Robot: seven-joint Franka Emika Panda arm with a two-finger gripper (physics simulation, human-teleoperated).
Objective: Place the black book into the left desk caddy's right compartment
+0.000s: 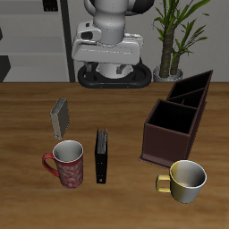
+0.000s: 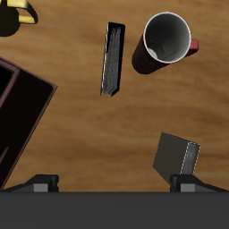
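The black book point(image 1: 102, 156) stands on edge on the table near the front, beside a red mug; it also shows in the wrist view point(image 2: 113, 59). The left desk caddy point(image 1: 199, 94) is a dark reddish-brown box farther back; its wall shows in the wrist view point(image 2: 20, 107). Its right compartment point(image 1: 172, 123) is the large square section nearest the front, and it holds nothing I can see. My gripper point(image 2: 114, 185) is open and empty, high above the table near the back point(image 1: 107, 61), well apart from the book and the caddy.
A red mug point(image 1: 67, 164) stands right beside the black book. A small grey book point(image 1: 61, 116) stands farther back. A yellow and white mug point(image 1: 185, 181) sits in front of the caddy. A potted plant point(image 1: 174, 36) stands behind the table.
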